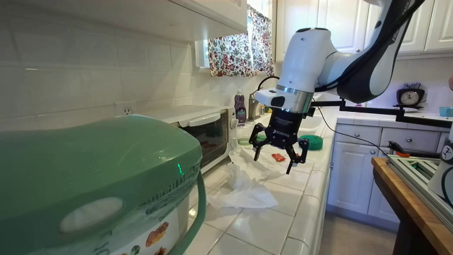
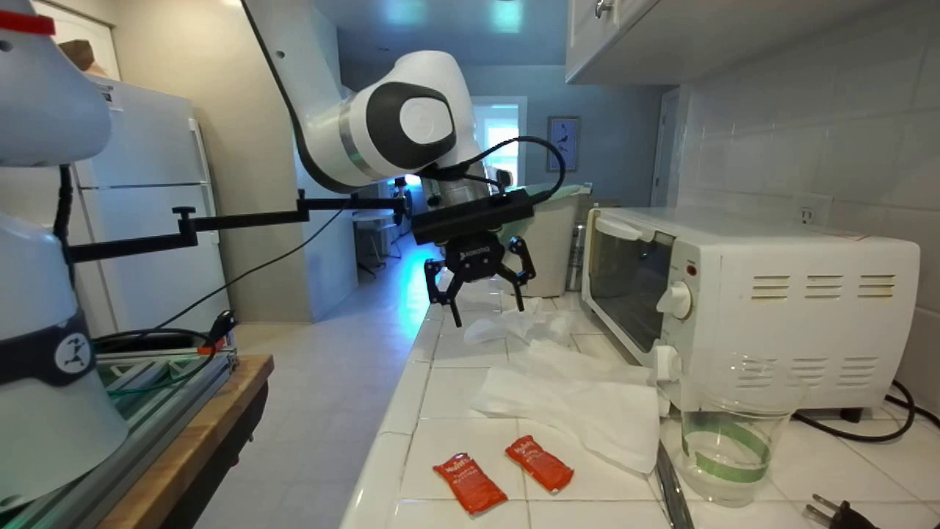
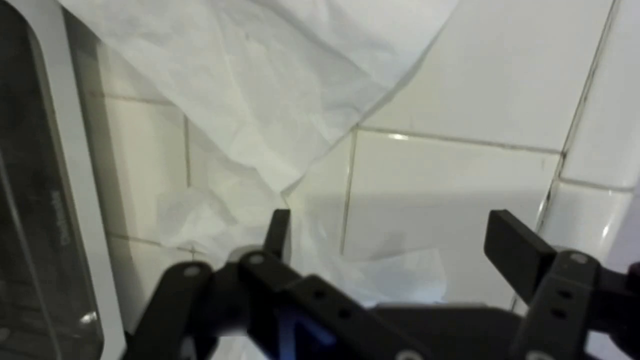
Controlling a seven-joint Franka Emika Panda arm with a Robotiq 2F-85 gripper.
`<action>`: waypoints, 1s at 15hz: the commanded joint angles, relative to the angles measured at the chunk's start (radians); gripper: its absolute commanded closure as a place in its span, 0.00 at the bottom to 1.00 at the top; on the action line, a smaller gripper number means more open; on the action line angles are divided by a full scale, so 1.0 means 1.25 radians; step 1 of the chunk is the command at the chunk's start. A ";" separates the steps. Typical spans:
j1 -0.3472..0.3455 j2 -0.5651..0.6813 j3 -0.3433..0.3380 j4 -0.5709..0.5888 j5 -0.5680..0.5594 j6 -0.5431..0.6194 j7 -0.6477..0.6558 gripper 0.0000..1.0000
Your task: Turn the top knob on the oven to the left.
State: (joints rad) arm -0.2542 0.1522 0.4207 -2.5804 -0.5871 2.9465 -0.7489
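The oven (image 2: 800, 323) is a white boxy toaster oven with a dark glass door, standing against the tiled wall. Its top knob (image 2: 674, 300) is white and shows in both exterior views, with a lower white knob (image 2: 667, 364) beneath it. My gripper (image 2: 490, 316) hangs over the counter in front of the door side, pointing down and well apart from the top knob (image 1: 234, 123). In the wrist view the fingers (image 3: 517, 250) are spread wide with only tile and paper below them. The oven door frame (image 3: 75, 150) runs along that view's left edge; the knobs are out of that view.
White crumpled paper (image 2: 573, 397) lies below the gripper. Red packets (image 2: 470, 483), a clear cup (image 2: 734, 448) and a long metal utensil (image 2: 672, 488) are near the oven's knob end. A big green-lidded tub (image 1: 106, 159) stands at the oven's far end. Cabinets (image 2: 661, 29) overhang the oven.
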 commanded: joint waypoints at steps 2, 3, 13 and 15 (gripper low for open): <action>-0.176 -0.002 0.250 0.021 0.285 -0.039 -0.147 0.00; -0.217 -0.011 0.311 0.036 0.352 -0.066 -0.176 0.00; -0.153 -0.119 0.263 0.125 0.614 -0.269 -0.314 0.00; -0.155 -0.118 0.264 0.125 0.615 -0.270 -0.315 0.00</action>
State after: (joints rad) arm -0.6477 -0.0032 0.9494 -2.4263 0.1951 2.6059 -1.1546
